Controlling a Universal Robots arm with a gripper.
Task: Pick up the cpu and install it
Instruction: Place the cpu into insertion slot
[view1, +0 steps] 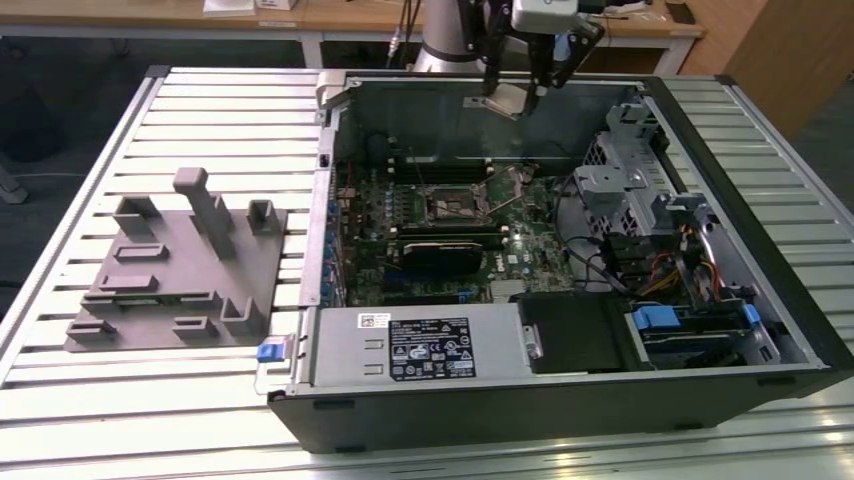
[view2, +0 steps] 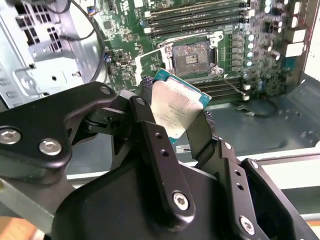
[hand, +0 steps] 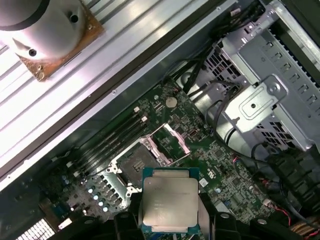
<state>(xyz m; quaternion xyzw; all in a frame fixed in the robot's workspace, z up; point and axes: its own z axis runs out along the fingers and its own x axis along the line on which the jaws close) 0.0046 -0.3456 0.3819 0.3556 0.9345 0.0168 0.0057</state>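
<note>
Silvery metal is showing on the cpu (view1: 506, 101), which is hanging pinched by its edges between the two black fingers (view2: 150, 135) of the gripper (view1: 513, 99), high over the far side of the open computer case (view1: 747, 140). The empty socket (view1: 447, 205) is lying on the motherboard (view1: 534, 245) below the chip, nearer and slightly toward the exterior view's left, well apart from it. The chip's flat face seems to be sitting tilted, not level with the board.
</note>
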